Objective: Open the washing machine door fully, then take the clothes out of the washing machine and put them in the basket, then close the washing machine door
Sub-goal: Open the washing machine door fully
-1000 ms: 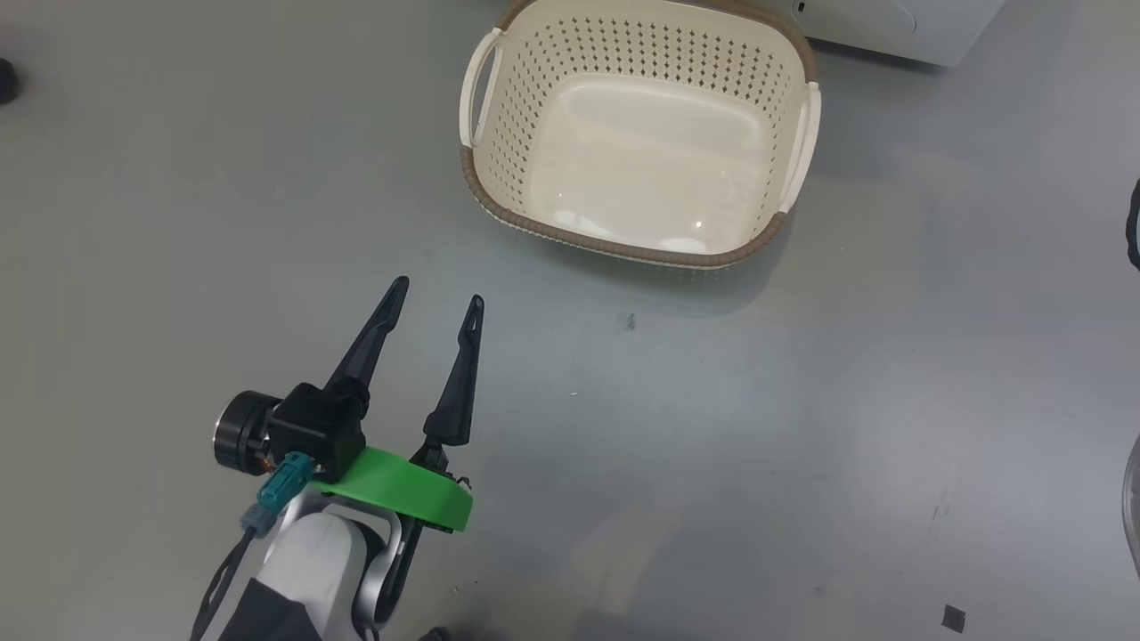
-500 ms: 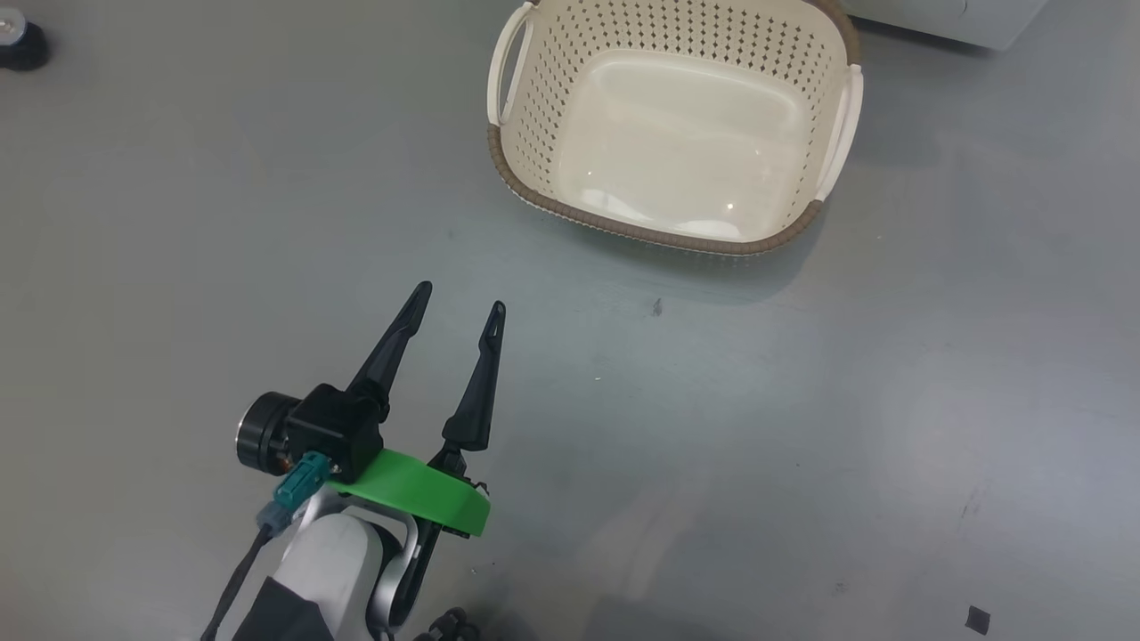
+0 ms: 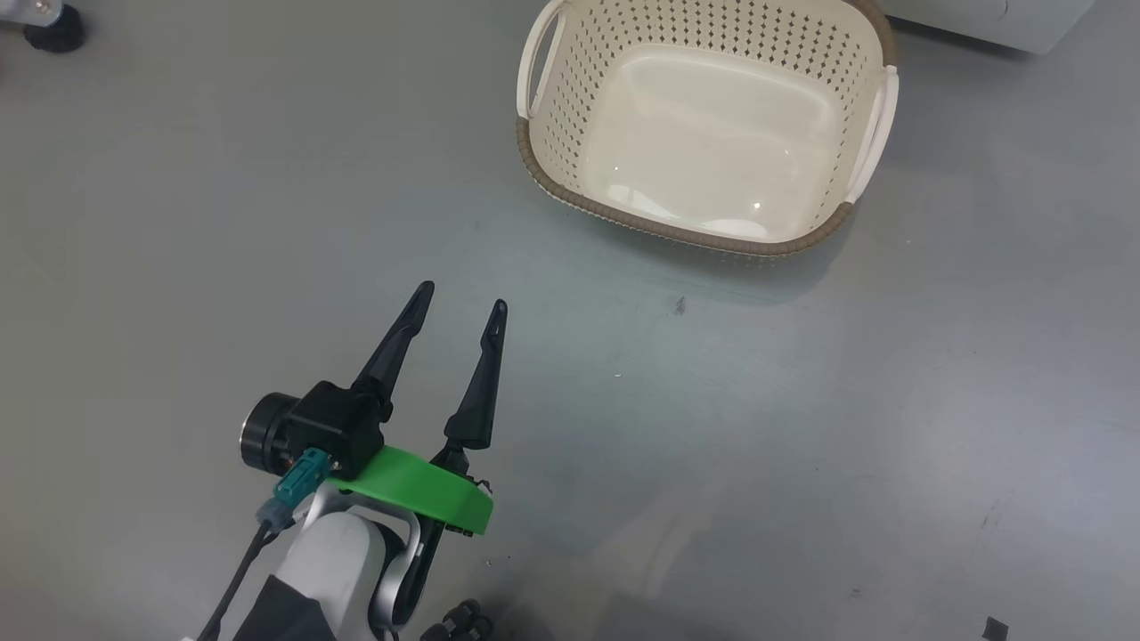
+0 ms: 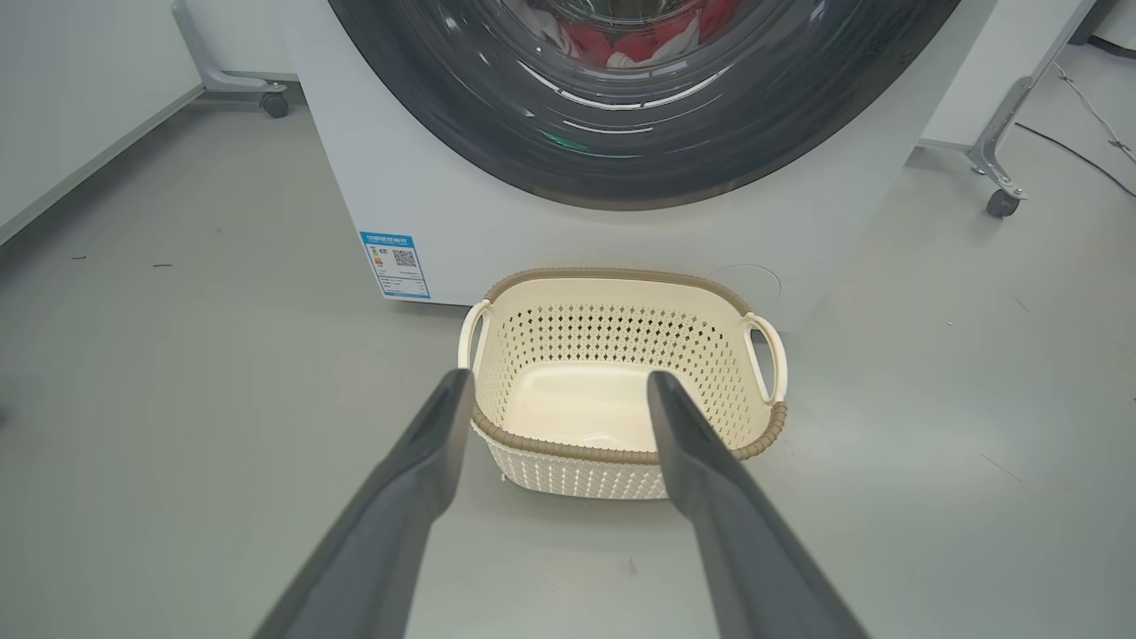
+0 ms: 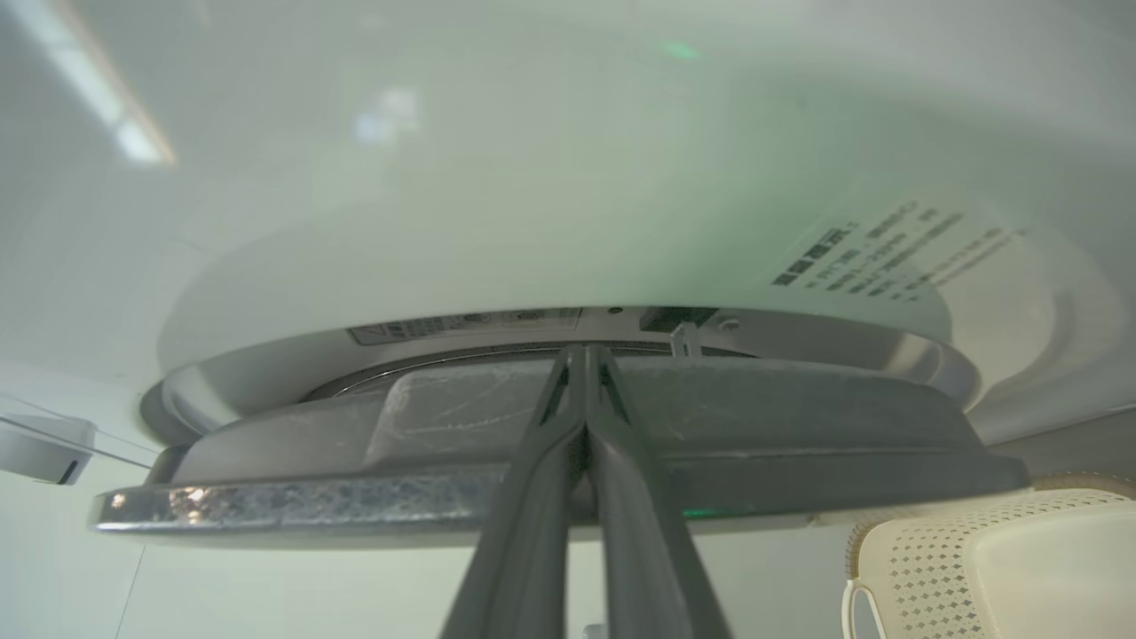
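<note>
Grey floor lies under all of it, smooth and dull. You see the door on the front of the washer, its black rim standing off the white panel; it is unlatched and ajar. Behind its glass the clothes show red and white, inside the drum. At the washer's foot, just below the door, the basket stands upright on the floor, empty, with a handle at its left and right ends. A blue label sits low on the washer's left.

Your right gripper has its two fingers pressed together with nothing between them. Its tips are up at the door's edge, where the rim stands off the washer front; you cannot tell whether they touch it. Your left gripper hangs over the floor, nearer than the basket and to its left, apart from it. Its fingers are spread wide, hold nothing and point towards the basket. Left and right of the washer, casters of metal frames rest on the floor.
</note>
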Tool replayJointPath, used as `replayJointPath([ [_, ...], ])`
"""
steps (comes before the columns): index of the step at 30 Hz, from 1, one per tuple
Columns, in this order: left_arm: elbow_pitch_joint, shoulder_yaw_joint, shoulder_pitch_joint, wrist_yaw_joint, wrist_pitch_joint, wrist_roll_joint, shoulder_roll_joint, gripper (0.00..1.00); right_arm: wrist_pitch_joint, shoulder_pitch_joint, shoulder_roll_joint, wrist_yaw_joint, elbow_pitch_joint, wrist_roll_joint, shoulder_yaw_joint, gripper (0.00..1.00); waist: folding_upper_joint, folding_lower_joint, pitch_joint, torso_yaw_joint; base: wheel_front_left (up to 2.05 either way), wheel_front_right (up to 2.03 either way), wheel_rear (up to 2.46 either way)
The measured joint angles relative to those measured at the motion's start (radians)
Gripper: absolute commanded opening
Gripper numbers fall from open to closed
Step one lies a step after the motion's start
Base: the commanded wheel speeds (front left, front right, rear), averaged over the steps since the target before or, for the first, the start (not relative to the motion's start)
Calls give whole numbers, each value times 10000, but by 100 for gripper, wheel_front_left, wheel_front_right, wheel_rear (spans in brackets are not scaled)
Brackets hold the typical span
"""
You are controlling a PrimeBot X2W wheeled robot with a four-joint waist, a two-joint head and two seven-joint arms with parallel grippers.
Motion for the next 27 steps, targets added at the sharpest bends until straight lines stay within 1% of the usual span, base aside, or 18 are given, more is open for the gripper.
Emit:
replayJointPath([
  [3, 0, 2, 3, 94, 0, -144, 0, 100, 109, -180, 12, -2, 261, 138, -86, 0, 0, 0, 3, 25, 0, 0, 0],
  [11, 25, -100, 12, 96, 0, -176, -4, 100, 903, -609, -180, 0, 993, 368, -77, 0, 0, 0, 19, 99, 0, 0, 0],
  [22, 21, -109, 12, 100, 0, -176, -6, 100, 1540, -890, -301, 2, 1538, 522, -130, 0, 0, 0, 13, 129, 0, 0, 0],
  [27, 23, -104, 11, 176, 0, -174, -6, 100, 1802, -968, -272, 2, 1760, 625, -148, 0, 0, 0, -3, 109, 0, 0, 0],
])
